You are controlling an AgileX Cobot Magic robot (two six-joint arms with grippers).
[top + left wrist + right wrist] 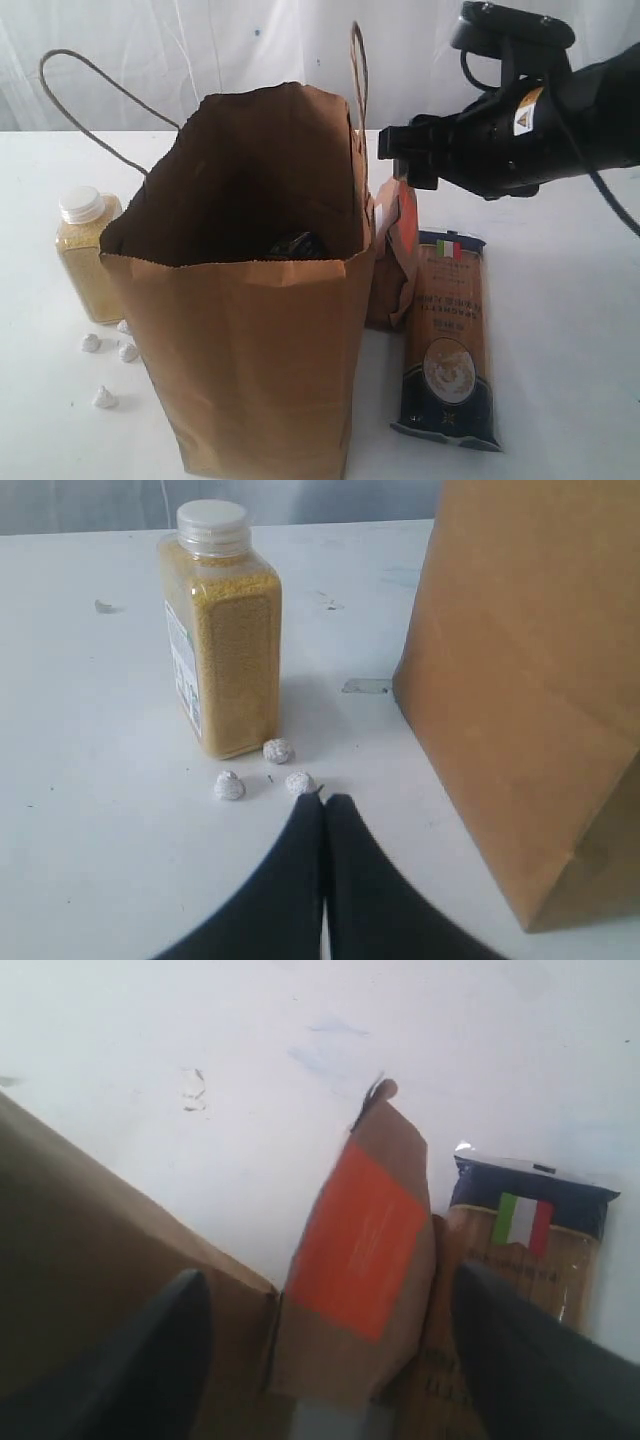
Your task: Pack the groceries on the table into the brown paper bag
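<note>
Only left wrist view shows left hand clenched; right hand released over pouch.

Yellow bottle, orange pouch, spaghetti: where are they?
yellow-grain bottle [235, 670]: left wrist view, its grain-filled side.
brown orange-labelled pouch [360, 1245]: right wrist view, its orange label.
dark-blue spaghetti packet [448, 340]: exterior view, its front middle.

The white bench carries an upright paper bag, with a bottle and small white lumps at its left. At its right a brown pouch stands beside a flat-lying spaghetti packet.
</note>
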